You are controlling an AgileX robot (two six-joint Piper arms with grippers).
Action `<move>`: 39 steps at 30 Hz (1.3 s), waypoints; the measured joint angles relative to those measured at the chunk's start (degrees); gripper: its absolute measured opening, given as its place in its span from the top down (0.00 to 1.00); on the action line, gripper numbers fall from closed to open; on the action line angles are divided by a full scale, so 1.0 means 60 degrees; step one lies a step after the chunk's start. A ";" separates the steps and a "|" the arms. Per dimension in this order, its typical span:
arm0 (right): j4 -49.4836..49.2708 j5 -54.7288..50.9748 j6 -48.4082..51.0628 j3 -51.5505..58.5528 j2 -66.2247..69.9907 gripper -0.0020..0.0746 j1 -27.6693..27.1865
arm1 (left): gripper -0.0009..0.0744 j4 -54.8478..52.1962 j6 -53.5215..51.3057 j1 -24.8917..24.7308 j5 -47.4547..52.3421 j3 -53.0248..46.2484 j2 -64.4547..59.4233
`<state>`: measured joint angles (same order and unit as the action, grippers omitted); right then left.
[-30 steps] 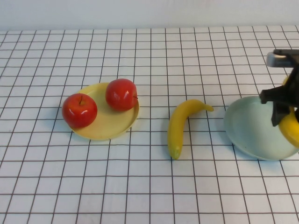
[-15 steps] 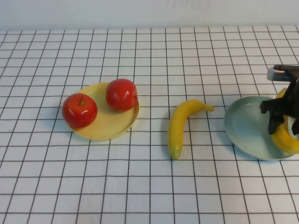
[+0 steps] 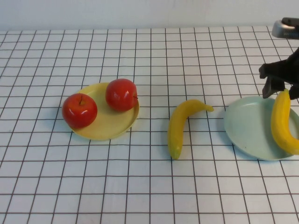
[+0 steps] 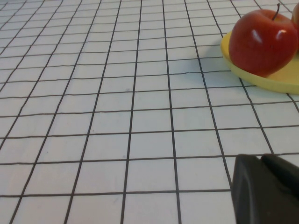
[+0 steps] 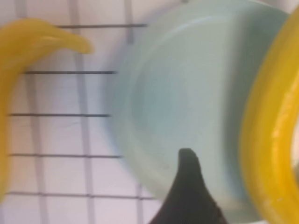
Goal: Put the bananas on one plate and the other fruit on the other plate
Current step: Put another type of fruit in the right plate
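Note:
One banana (image 3: 284,125) lies on the pale blue-green plate (image 3: 245,126) at the right; it also shows in the right wrist view (image 5: 268,140) on that plate (image 5: 187,93). My right gripper (image 3: 281,86) is open and empty, just above the banana's far end; one dark finger (image 5: 187,186) shows over the plate. The second banana (image 3: 180,123) lies on the table between the plates, and its tip shows in the right wrist view (image 5: 28,42). Two red apples (image 3: 80,110) (image 3: 121,94) sit on the pale yellow plate (image 3: 110,125). My left gripper (image 4: 264,161) is shut, low over the table well away from the apples.
The table is a white cloth with a black grid. The yellow plate's rim (image 4: 261,81) is well away from the left gripper. The pale back wall runs along the far edge.
My right gripper has let go of the banana and risen away from the plate. The banana now lies on the blue-green plate. Nothing else has moved.

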<state>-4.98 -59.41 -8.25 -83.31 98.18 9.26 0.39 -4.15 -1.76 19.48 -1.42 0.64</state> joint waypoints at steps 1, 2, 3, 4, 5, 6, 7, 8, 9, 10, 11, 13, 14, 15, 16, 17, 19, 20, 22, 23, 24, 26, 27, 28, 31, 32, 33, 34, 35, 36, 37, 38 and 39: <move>-0.0205 -0.0045 -0.0039 0.0000 -0.0200 0.39 0.0104 | 0.99 0.0000 0.0000 0.0000 0.0000 0.0000 0.0000; -0.0391 -0.0104 -0.0055 0.0000 -0.0313 0.39 0.0195 | 0.99 0.0000 0.0000 0.0000 0.0000 0.0000 0.0000; -0.0531 -0.0192 -0.0055 0.0000 -0.0343 0.39 0.0269 | 0.99 0.0000 0.0000 0.0000 0.0000 0.0000 0.0000; -0.0698 -0.0240 -0.0060 0.0000 -0.0361 0.39 0.0377 | 0.99 0.0000 0.0000 0.0000 0.0000 0.0000 0.0000; -0.0824 -0.0326 -0.0077 0.0000 -0.0361 0.39 0.0507 | 0.99 0.0000 0.0000 0.0000 0.0000 0.0000 0.0000; -0.0890 -0.0365 -0.0127 0.0000 -0.0319 0.39 0.0628 | 0.99 0.0000 0.0000 0.0000 0.0000 0.0000 0.0000; -0.0907 -0.0413 -0.0208 0.0000 -0.0266 0.39 0.0801 | 0.99 0.0000 0.0000 0.0000 0.0000 0.0000 0.0000; -0.0907 -0.0428 -0.0364 0.0000 -0.0217 0.39 0.0990 | 0.99 0.0000 0.0000 0.0000 0.0000 0.0000 0.0000; -0.0907 -0.0428 -0.0502 0.0000 -0.0136 0.39 0.1144 | 0.99 0.0000 0.0000 0.0000 0.0000 0.0000 0.0000; -0.0891 -0.0428 -0.0644 0.0000 -0.0051 0.39 0.1328 | 0.99 0.0000 0.0000 0.0000 0.0000 0.0000 0.0000; -0.0891 -0.0428 -0.0800 0.0000 0.0055 0.39 0.1498 | 0.99 0.0000 0.0000 0.0000 0.0000 0.0000 0.0000; -0.0871 -0.0371 -0.1041 0.0000 0.0265 0.39 0.1767 | 0.99 0.0000 0.0000 0.0000 0.0000 0.0000 0.0000; -0.0851 -0.0369 -0.1140 -0.0044 0.0433 0.39 0.1939 | 0.99 0.0000 0.0000 0.0000 0.0000 0.0000 0.0000; -0.0836 -0.0338 -0.1210 -0.0146 0.0557 0.39 0.2050 | 0.99 0.0000 0.0000 0.0000 0.0000 0.0000 0.0000; -0.0836 -0.0348 -0.1283 -0.0289 0.0720 0.39 0.2193 | 0.99 0.0000 0.0000 0.0000 0.0000 0.0000 0.0000; -0.0816 -0.0348 -0.1360 -0.0479 0.0897 0.39 0.2327 | 0.99 0.0000 0.0000 0.0000 0.0000 0.0000 0.0000; -0.0746 -0.0373 -0.1450 -0.0888 0.1270 0.39 0.2566 | 0.99 0.0000 0.0000 0.0000 0.0000 0.0000 0.0000; -0.0647 -0.0483 -0.1497 -0.1271 0.1510 0.39 0.2686 | 0.99 0.0000 0.0000 0.0000 0.0000 0.0000 0.0000; -0.0454 -0.0744 -0.1551 -0.1922 0.2062 0.39 0.2897 | 0.99 0.0000 0.0000 0.0000 0.0000 0.0000 0.0000; -0.0345 -0.0957 -0.1555 -0.2308 0.2364 0.39 0.2984 | 0.99 0.0000 0.0000 0.0000 0.0000 0.0000 0.0000; -0.0280 -0.1190 -0.1555 -0.2696 0.2616 0.39 0.3049 | 0.99 0.0000 0.0000 0.0000 0.0000 0.0000 0.0000; -0.0201 -0.1552 -0.1569 -0.3442 0.3250 0.39 0.3160 | 0.99 0.0000 0.0000 0.0000 0.0000 0.0000 0.0000; -0.0201 -0.1624 -0.1569 -0.3723 0.3494 0.39 0.3204 | 0.99 0.0000 0.0000 0.0000 0.0000 0.0000 0.0000; -0.0201 -0.1670 -0.1592 -0.4058 0.3788 0.39 0.3247 | 0.99 0.0000 0.0000 0.0000 0.0000 0.0000 0.0000; -0.0201 -0.1732 -0.1706 -0.4888 0.4517 0.39 0.3371 | 0.99 0.0000 0.0000 0.0000 0.0000 0.0000 0.0000; -0.0201 -0.1732 -0.1749 -0.5142 0.4674 0.39 0.3414 | 0.99 0.0000 0.0000 0.0000 0.0000 0.0000 0.0000; -0.0201 -0.1748 -0.1770 -0.5376 0.4851 0.39 0.3457 | 0.99 0.0000 0.0000 0.0000 0.0000 0.0000 0.0000; -0.0201 -0.1748 -0.1808 -0.5589 0.5017 0.39 0.3497 | 0.99 0.0000 0.0000 0.0000 0.0000 0.0000 0.0000; -0.0201 -0.1767 -0.1828 -0.5770 0.5155 0.39 0.3520 | 0.99 0.0000 0.0000 0.0000 0.0000 0.0000 0.0000; -0.0201 -0.1767 -0.1881 -0.5894 0.5258 0.39 0.3563 | 0.99 0.0000 0.0000 0.0000 0.0000 0.0000 0.0000; -0.0201 -0.1781 -0.1923 -0.6022 0.5378 0.39 0.3600 | 0.99 0.0000 0.0000 0.0000 0.0004 0.0000 0.0000; -0.0201 -0.1781 -0.1964 -0.6107 0.5455 0.39 0.3628 | 0.99 0.0000 0.0000 0.0000 0.0004 0.0000 0.0000; -0.0148 -0.1806 -0.1986 -0.6201 0.5550 0.39 0.3676 | 0.99 0.0000 0.0000 0.0000 0.0004 0.0000 0.0000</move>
<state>-5.87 -70.24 -20.17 -120.52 131.48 31.32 0.39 -4.15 -1.76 19.51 -1.42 0.64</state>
